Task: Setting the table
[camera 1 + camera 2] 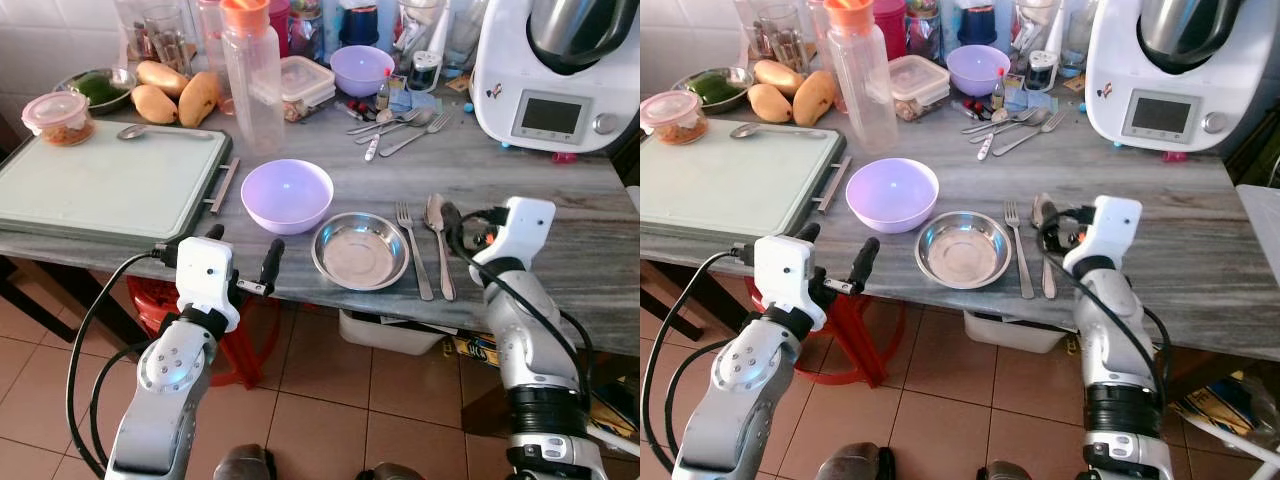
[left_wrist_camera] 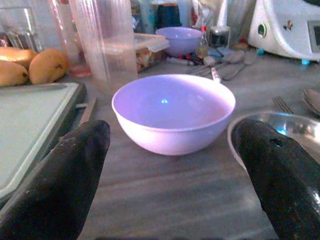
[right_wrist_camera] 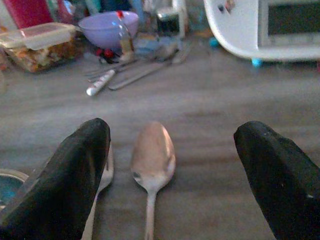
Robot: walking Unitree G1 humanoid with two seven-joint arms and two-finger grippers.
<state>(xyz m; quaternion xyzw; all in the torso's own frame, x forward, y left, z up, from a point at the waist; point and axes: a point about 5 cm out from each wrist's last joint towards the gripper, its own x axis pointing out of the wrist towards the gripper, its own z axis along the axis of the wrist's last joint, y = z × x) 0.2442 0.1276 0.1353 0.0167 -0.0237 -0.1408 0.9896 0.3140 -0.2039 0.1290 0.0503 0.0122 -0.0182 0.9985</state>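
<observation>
Table edge first: the grey counter [image 1: 560,200] runs across the front, and both arms sit right at that near edge. Left gripper [image 1: 243,262] hangs just off the edge with fingers spread wide, holding nothing, lined up with the lilac bowl [image 1: 287,195]. That bowl sits a little way in from the edge, the steel dish [image 1: 360,250] right beside it and closer to the edge. Next to the dish lie the fork [image 1: 412,248] and the spoon [image 3: 151,165], handles reaching nearly to the edge. Right gripper [image 3: 175,165] is also released, its fingers above the counter near the spoon's bowl without touching it.

Open counter is mostly the strip to the right of the spoon, in front of the white kitchen machine [image 1: 555,75]. Back row is cluttered: plastic bottle [image 1: 250,75], mangoes [image 1: 178,90], loose cutlery. From the head cameras the right gripper's fingers are mostly hidden behind its wrist, and the machine is cut off up top.
</observation>
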